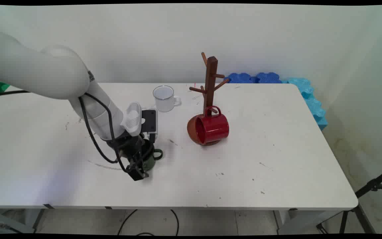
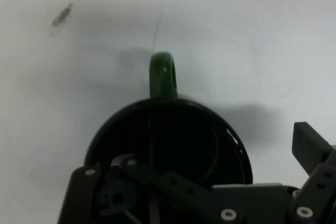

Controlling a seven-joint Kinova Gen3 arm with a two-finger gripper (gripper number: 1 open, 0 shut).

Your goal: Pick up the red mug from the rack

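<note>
A dark green mug (image 1: 152,158) stands upright on the white table (image 1: 277,159), its handle (image 1: 158,154) pointing right. My gripper (image 1: 138,167) reaches down over it from the left. In the hand view I look straight into the green mug (image 2: 173,135), with its handle (image 2: 163,74) pointing up. One finger hangs inside the mug's mouth and the other finger (image 2: 310,145) stands outside the rim on the right, apart from it. The gripper (image 2: 220,156) is open astride the rim.
A white mug (image 1: 163,98) stands behind the gripper. A brown wooden mug tree (image 1: 211,83) stands at the middle, with a red mug (image 1: 212,127) hanging by its handle from a low peg. Blue foam pieces (image 1: 277,79) line the table's back right edge.
</note>
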